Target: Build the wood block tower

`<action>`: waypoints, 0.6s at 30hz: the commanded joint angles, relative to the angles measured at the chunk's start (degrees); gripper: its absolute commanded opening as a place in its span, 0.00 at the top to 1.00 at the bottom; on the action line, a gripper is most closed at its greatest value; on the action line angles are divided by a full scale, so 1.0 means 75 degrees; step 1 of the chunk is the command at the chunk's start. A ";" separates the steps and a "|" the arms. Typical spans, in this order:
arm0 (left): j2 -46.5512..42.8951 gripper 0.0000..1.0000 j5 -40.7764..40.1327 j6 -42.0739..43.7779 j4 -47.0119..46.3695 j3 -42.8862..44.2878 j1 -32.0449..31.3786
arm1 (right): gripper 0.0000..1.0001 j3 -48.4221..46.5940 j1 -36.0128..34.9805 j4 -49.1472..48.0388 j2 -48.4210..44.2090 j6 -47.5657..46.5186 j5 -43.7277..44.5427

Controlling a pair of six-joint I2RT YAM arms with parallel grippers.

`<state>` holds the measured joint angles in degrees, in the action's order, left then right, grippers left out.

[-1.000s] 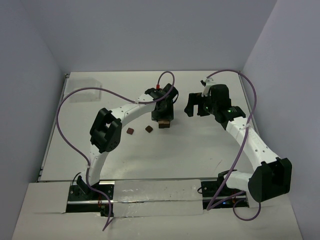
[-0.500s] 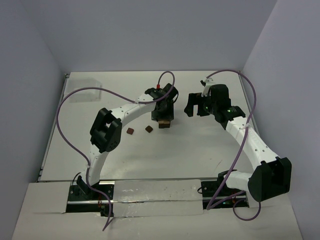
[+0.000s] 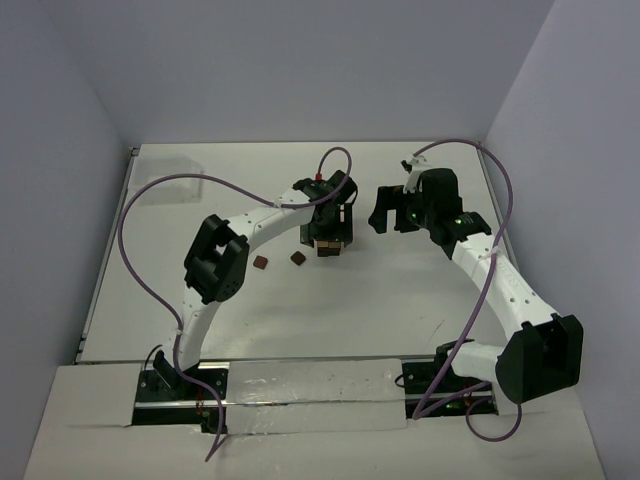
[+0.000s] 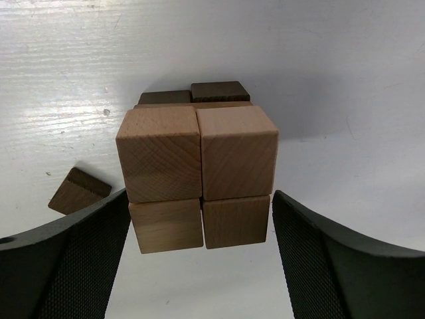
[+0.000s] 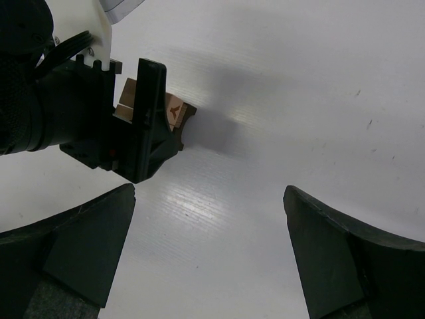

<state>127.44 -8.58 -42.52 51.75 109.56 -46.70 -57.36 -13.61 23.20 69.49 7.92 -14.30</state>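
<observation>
The tower [image 4: 198, 166] is a compact stack of wood blocks two cubes wide, with tan cubes in front and on top and dark brown cubes behind. In the top view the tower [image 3: 327, 249] stands mid-table under my left gripper [image 3: 328, 236]. My left gripper [image 4: 201, 199] is open, its fingers [image 4: 86, 252] on either side of the tower's lower cubes. Two loose dark brown blocks [image 3: 261, 263] [image 3: 298, 258] lie to the tower's left; one of them [image 4: 78, 191] shows in the left wrist view. My right gripper [image 3: 384, 218] is open and empty, right of the tower. The right wrist view shows a corner of the tower [image 5: 178, 114].
A clear plastic container [image 3: 166, 178] stands at the far left of the white table [image 3: 400, 300]. The left arm's wrist [image 5: 99, 126] fills the upper left of the right wrist view. Purple cables loop above both arms.
The left arm and its cable have shifted slightly, with the gripper still over the tower. The right arm and the loose blocks have not moved.
</observation>
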 commanded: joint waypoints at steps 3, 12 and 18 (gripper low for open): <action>-0.0175 0.03 0.0003 0.0079 -0.0221 0.0203 -0.0010 | 0.00 -0.0320 0.0056 -0.0246 -0.0008 0.0059 -0.0076; -0.0173 0.08 -0.0157 0.0068 -0.0234 0.0088 -0.0020 | 0.00 -0.0332 0.0057 -0.0222 -0.0020 0.0080 -0.0074; -0.0087 0.15 -0.0104 0.0091 -0.0250 0.0088 -0.0020 | 0.00 -0.0314 0.0062 -0.0234 -0.0020 0.0069 -0.0079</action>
<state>127.44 -8.97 -42.20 51.58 109.54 -46.72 -57.43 -13.58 23.19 69.52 8.08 -14.56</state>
